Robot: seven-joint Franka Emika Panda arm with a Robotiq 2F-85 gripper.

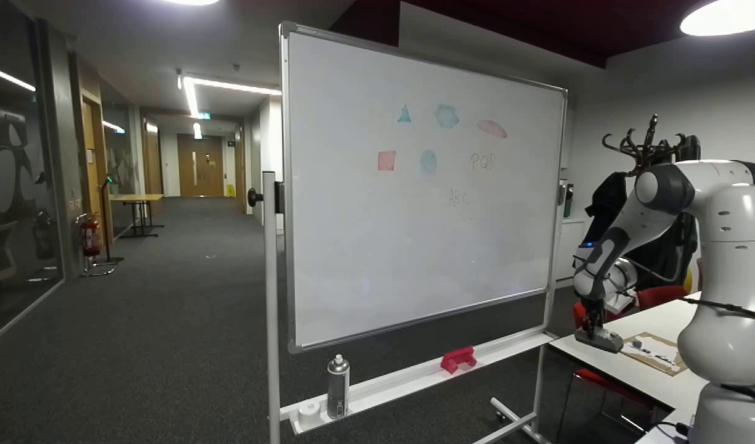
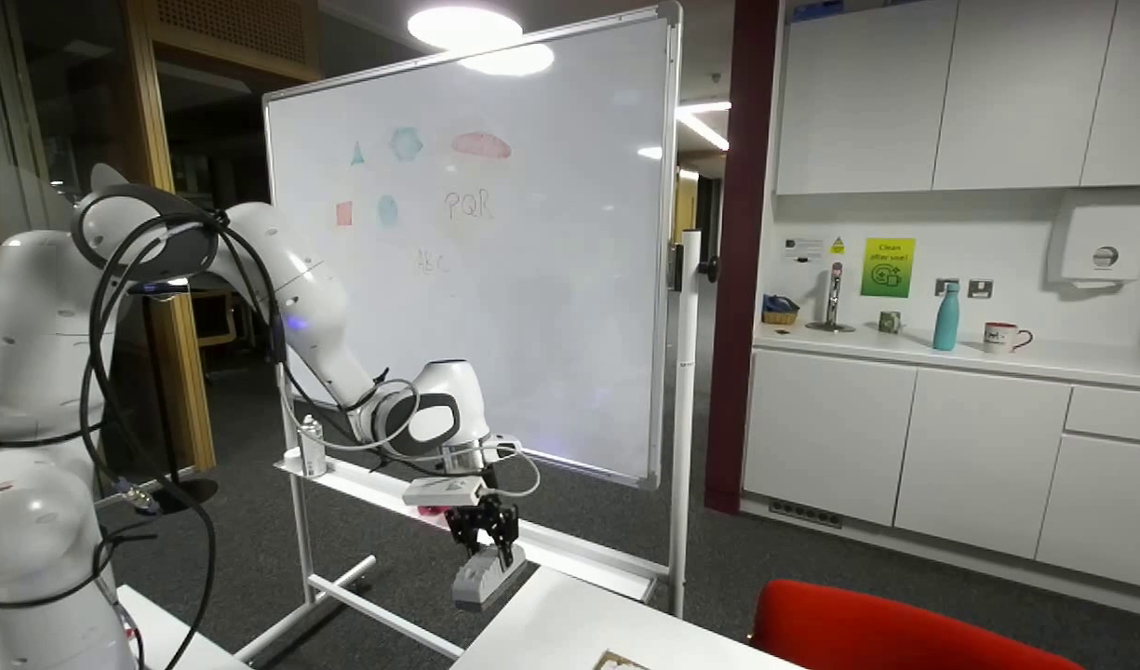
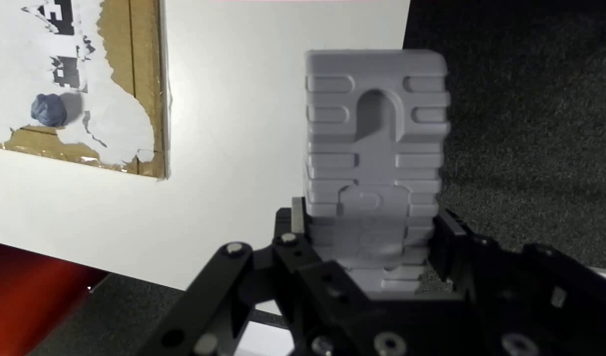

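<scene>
My gripper (image 3: 374,220) is shut on a grey ribbed block (image 3: 377,163) that looks like a whiteboard eraser, a finger pressed to each long side. The block has an arch-shaped recess, and part of its near end is hidden behind the gripper. Both exterior views show the arm reaching down, with the gripper (image 2: 490,549) and the grey block (image 2: 488,577) in the air by the edge of a white table (image 2: 588,623). In the wrist view the block overlaps that table's edge, half over the dark floor.
A whiteboard (image 1: 414,246) with drawn shapes and letters stands beside the arm. Its tray bears a spray can (image 1: 338,388) and a red holder (image 1: 458,359). On the table lies torn cardboard (image 3: 147,84) with a blue lump (image 3: 49,110). A red chair (image 2: 886,623) stands close by.
</scene>
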